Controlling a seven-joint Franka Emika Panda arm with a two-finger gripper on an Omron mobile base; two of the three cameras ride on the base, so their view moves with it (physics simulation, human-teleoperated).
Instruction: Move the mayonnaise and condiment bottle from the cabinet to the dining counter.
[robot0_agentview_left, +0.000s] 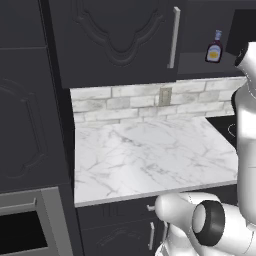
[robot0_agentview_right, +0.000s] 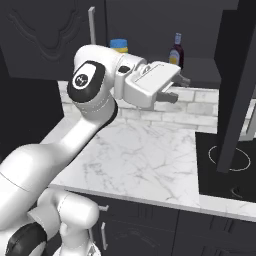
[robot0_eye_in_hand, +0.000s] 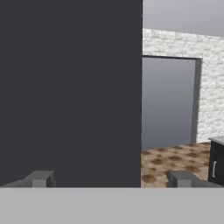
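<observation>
The near-black wall cabinet (robot0_agentview_right: 45, 35) with raised-panel doors and a long silver bar handle (robot0_agentview_left: 173, 37) spreads above and beyond the tool, one door swung open at the tool's right side. Below the tool lies the white grey-veined marble counter (robot0_agentview_left: 150, 155) backed by pale brick tiles (robot0_agentview_left: 125, 102); this is the worktop, not the island the items must reach. The white arm's tool (robot0_agentview_right: 176, 88) hangs at shelf height with its jaws spread wide and nothing between them, pointing sideways past the open door (robot0_eye_in_hand: 70, 87) rather than into the shelf.

On the dark shelf (robot0_agentview_right: 200, 65) just beyond and above the tool stands the small dark brown condiment bottle (robot0_agentview_right: 175, 50) with red cap and yellow-white label. Behind the tool's wrist sits the mayonnaise jar (robot0_agentview_right: 119, 46), only its blue lid and a strip of yellow body peeking over.

The reach has probably just begun. To do it well, turn the tool toward the shelf first, pick the bottle as the nearer, freer target, approach level, centre the jaws on its body below the neck, and keep clear of the open door's edge.
</observation>
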